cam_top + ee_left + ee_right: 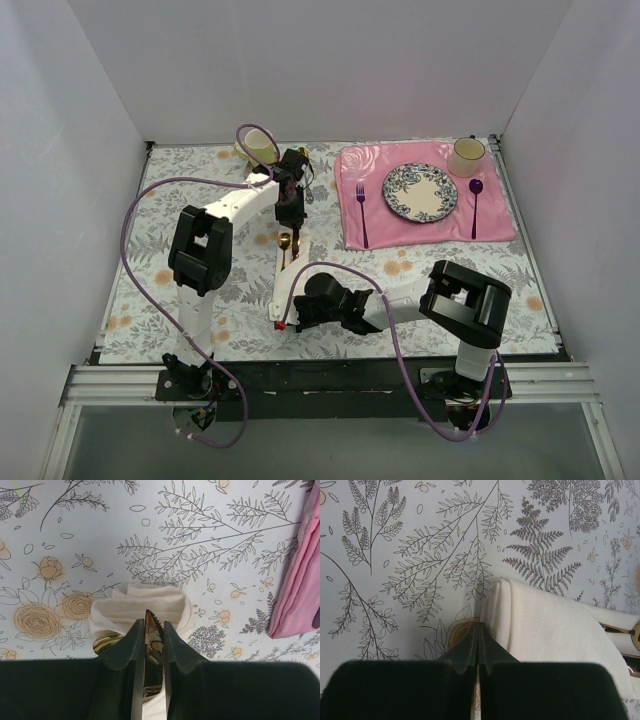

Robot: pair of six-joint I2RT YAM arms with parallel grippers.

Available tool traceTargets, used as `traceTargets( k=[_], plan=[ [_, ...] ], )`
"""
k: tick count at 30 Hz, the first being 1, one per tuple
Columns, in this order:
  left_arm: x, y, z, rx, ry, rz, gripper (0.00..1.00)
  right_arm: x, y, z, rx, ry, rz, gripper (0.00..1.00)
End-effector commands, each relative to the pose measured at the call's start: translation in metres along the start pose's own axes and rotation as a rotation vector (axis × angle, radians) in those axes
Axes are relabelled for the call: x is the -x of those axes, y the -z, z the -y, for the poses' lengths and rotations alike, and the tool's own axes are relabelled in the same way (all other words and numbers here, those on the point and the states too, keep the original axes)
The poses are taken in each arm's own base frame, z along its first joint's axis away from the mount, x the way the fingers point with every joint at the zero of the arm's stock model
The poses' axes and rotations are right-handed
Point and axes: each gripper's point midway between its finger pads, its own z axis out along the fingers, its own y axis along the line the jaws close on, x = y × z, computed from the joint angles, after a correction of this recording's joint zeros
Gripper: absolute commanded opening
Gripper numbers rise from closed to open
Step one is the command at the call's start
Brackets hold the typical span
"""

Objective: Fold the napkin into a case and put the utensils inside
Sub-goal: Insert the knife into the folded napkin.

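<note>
The napkin [284,280] lies folded into a long narrow cream strip on the floral cloth. Its open far end [150,600] shows in the left wrist view. My left gripper [152,624] is shut on the copper knife [151,632], whose serrated tip points at that opening. The spoon's gold bowl [106,642] sticks out of the napkin just left of the jaws, and its handle is partly hidden inside. Above the strip's far end hangs the left gripper [292,214]. My right gripper [478,628] is shut on nothing, its tips beside the napkin's near end [545,625], [289,319].
A pink rose-printed placemat [500,225] lies at the back right, carrying a patterned plate [420,192], a purple fork [361,210] and a purple spoon [475,205]. One cup [466,156] stands on its back right corner, another cup [259,146] at the back left. White walls close three sides.
</note>
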Motion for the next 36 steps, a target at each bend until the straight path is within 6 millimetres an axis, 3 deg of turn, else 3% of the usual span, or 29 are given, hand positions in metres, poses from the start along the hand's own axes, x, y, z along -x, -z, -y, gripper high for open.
traceTargets(
  k=[1, 10, 11, 16, 22, 27, 29, 31, 33, 36],
  plan=[
    [0.013, 0.034, 0.007, -0.029, -0.012, 0.071, 0.04, -0.018, -0.002, -0.004, -0.003, -0.017, -0.054, 0.01],
    [0.009, 0.035, 0.006, -0.018, -0.026, 0.074, 0.15, -0.018, -0.002, -0.003, -0.007, -0.017, -0.054, 0.01],
    [0.008, 0.035, 0.007, -0.02, -0.027, 0.074, 0.23, -0.018, -0.002, -0.003, -0.007, -0.018, -0.054, 0.01],
    [0.029, 0.046, 0.011, -0.02, -0.046, 0.143, 0.41, -0.017, -0.001, -0.002, -0.009, -0.017, -0.05, 0.01],
    [0.053, 0.054, 0.013, -0.012, -0.069, 0.226, 0.43, -0.016, -0.002, -0.002, -0.008, -0.015, -0.047, 0.01],
    [0.06, 0.05, 0.02, -0.06, -0.14, 0.235, 0.36, -0.017, -0.002, -0.001, -0.009, -0.018, -0.05, 0.01],
    [0.062, 0.048, 0.025, -0.119, -0.173, 0.22, 0.26, -0.016, -0.002, -0.001, -0.011, -0.019, -0.048, 0.01],
    [0.07, 0.045, 0.02, -0.127, -0.253, 0.219, 0.21, -0.016, -0.002, -0.001, -0.011, -0.018, -0.045, 0.01],
    [0.067, 0.045, 0.031, -0.231, -0.36, 0.188, 0.1, -0.015, -0.002, -0.001, -0.008, -0.018, -0.043, 0.01],
    [0.067, 0.048, 0.027, -0.311, -0.5, 0.179, 0.09, -0.014, -0.001, -0.003, 0.007, -0.02, -0.035, 0.01]
  ],
)
